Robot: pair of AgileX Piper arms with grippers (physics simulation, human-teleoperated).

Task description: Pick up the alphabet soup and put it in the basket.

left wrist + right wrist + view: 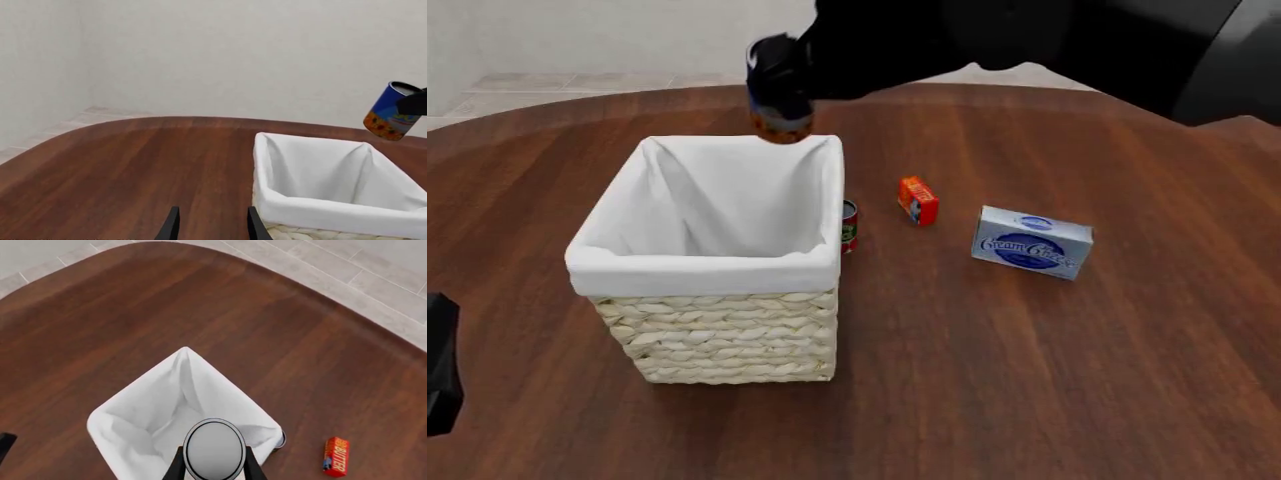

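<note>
Your basket [714, 330] sits nearest; your right gripper [213, 467], fingers clamped on the soup can [777, 95], holds it above the far rim, ready to drop; left gripper [212, 225] gapes empty.

Woven straw basket [727, 340], white cloth lining; glossy wood table [1068, 380].

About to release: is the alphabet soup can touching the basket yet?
Apart. The left wrist view shows the alphabet soup can, held by the right end effector, hanging clear above the basket rim with wall visible between.
</note>
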